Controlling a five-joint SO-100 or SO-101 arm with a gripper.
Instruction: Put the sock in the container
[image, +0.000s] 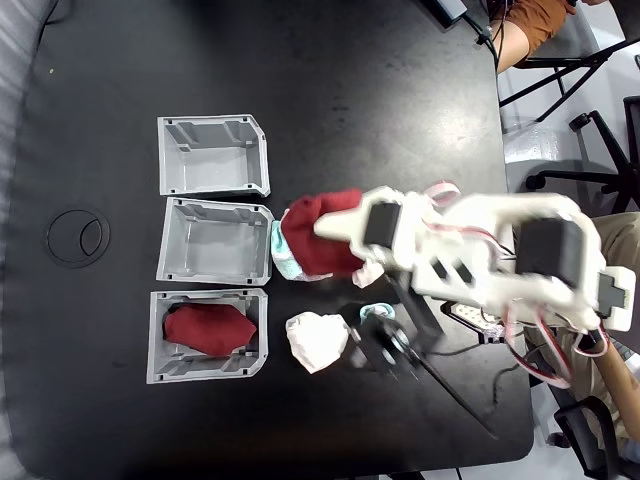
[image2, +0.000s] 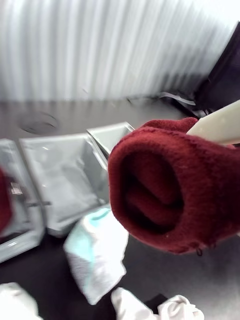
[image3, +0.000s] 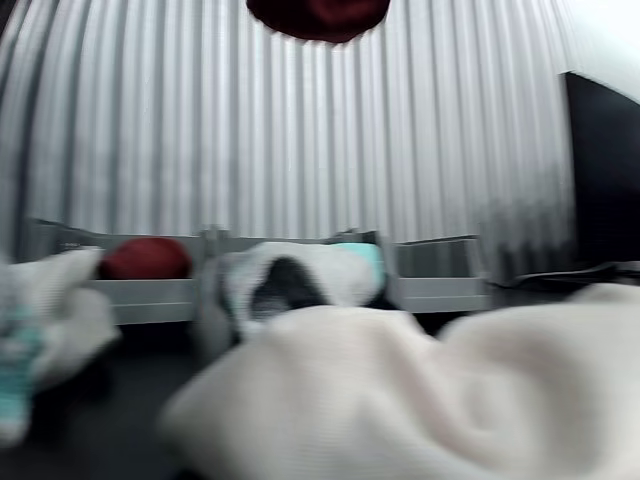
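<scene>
My gripper (image: 330, 235) is shut on a dark red fuzzy sock (image: 318, 240), which it holds above the table just right of the middle container (image: 180, 262). That grey container is empty. In the wrist view the sock (image2: 170, 195) is close to the lens, with one white finger (image2: 220, 125) lying over its top, and the middle container (image2: 65, 175) lies beyond it to the left. The other view has the sock (image3: 318, 15) hanging at the top edge.
Three grey bins stand in a column at the left: the top bin (image: 170, 160) is empty and the bottom bin (image: 160, 365) holds another dark red sock (image: 208, 328). A white-and-teal sock (image: 283, 262) lies under the held sock. A white sock (image: 318, 340) lies right of the bottom bin.
</scene>
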